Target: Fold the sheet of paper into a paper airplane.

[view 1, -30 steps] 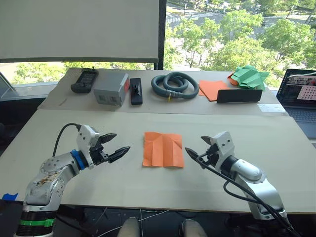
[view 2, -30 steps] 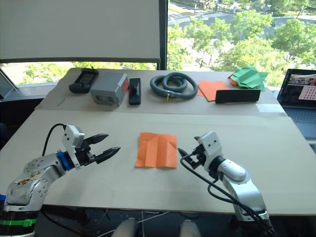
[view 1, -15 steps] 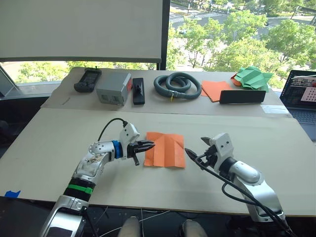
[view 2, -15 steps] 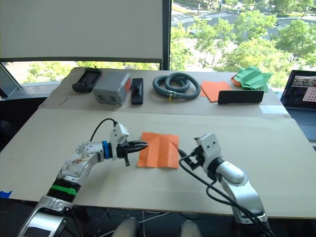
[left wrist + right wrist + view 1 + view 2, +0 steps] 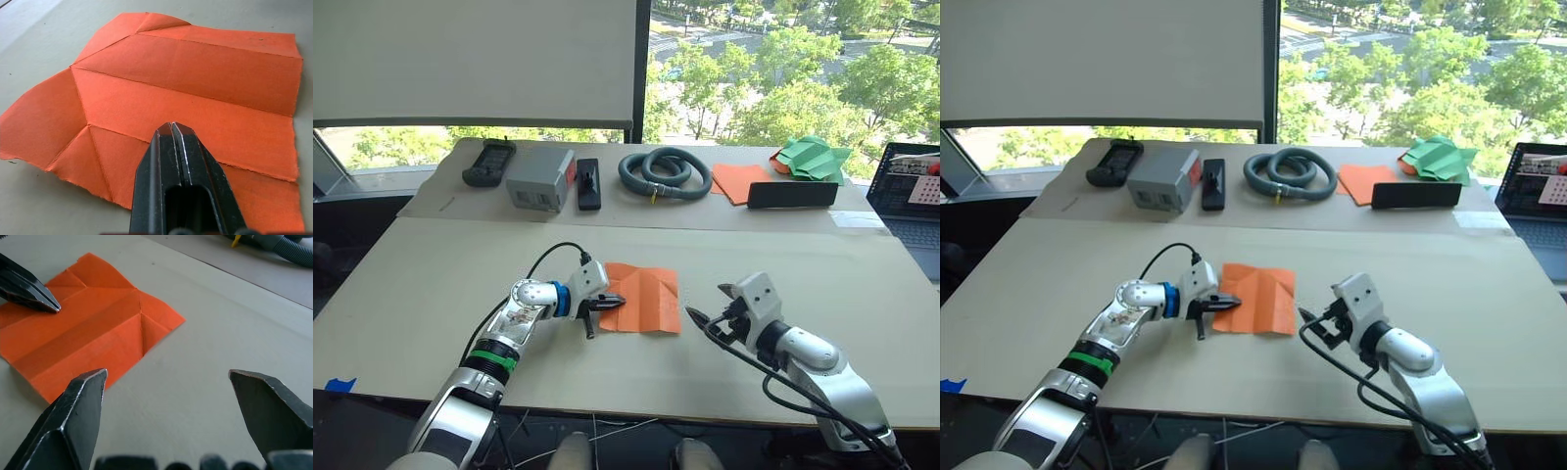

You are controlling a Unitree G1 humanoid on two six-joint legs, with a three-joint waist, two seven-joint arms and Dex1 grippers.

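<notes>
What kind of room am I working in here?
Probably an upper-floor office or lab: a large window looks down on treetops, and a laptop sits at the table's far right. Test gear lines the back edge, including a grey box and a coiled hose.

A pale beige surface fills the foreground, with a second one butted against it toward 12 o'clock. Behind, a white roller blind covers the window at 11 o'clock; sunlit green trees show at 1 o'clock.
</notes>
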